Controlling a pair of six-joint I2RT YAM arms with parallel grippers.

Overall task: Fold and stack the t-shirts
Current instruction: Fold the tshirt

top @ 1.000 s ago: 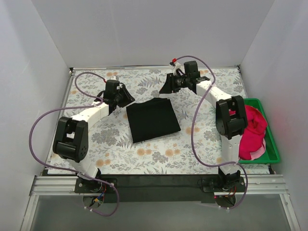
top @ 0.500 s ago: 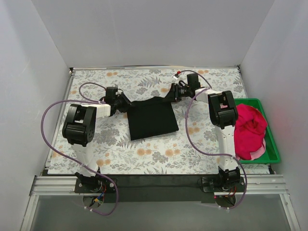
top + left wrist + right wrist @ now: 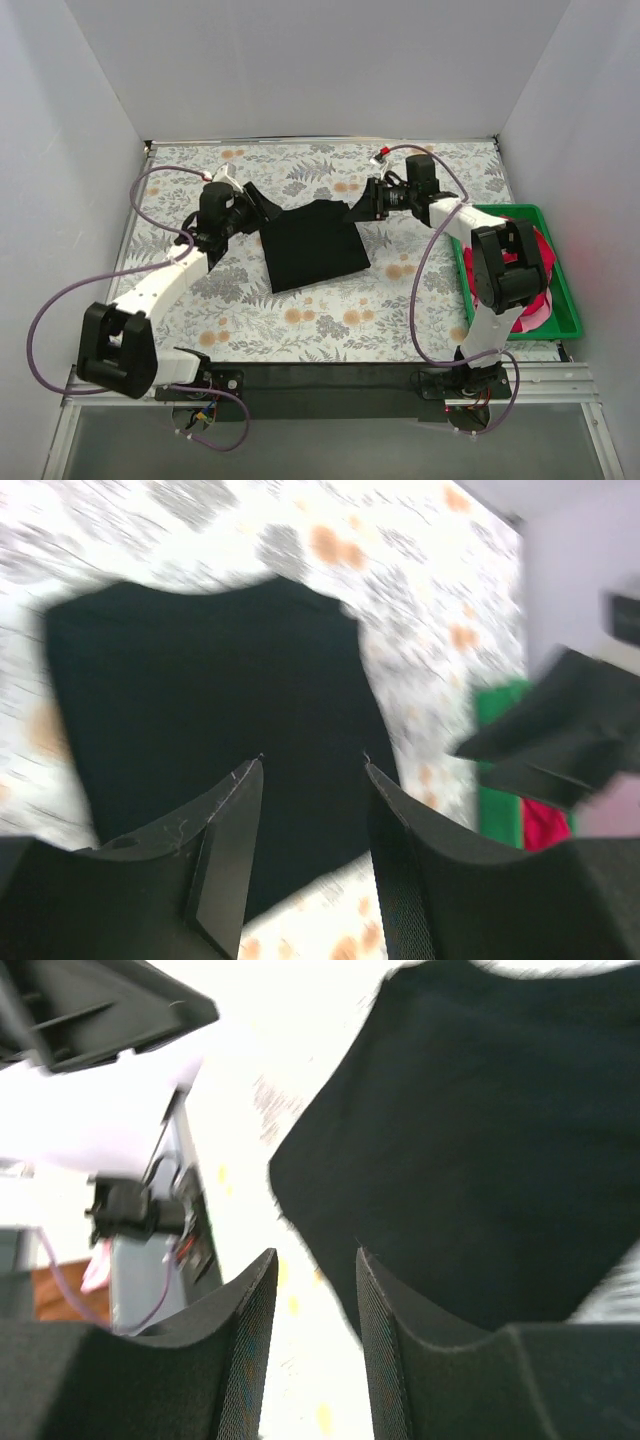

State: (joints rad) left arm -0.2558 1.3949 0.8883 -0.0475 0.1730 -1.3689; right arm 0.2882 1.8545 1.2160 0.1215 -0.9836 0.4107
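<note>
A black t-shirt lies folded into a rough rectangle on the flowered table. My left gripper hovers by its far left corner, jaws open and empty; in the left wrist view the black t-shirt lies below the fingers. My right gripper hovers off the far right corner, also open with nothing between its fingers, the black t-shirt beneath. A pinkish-red t-shirt is bunched in the green crate, partly hidden by the right arm.
The green crate stands at the table's right edge. White walls close in the table on three sides. Purple cables loop from both arms. The right gripper shows blurred in the left wrist view.
Both grippers have come off the black shirt's far corners. The left jaws have widened. The left arm's elbow has swung down toward the near left.
</note>
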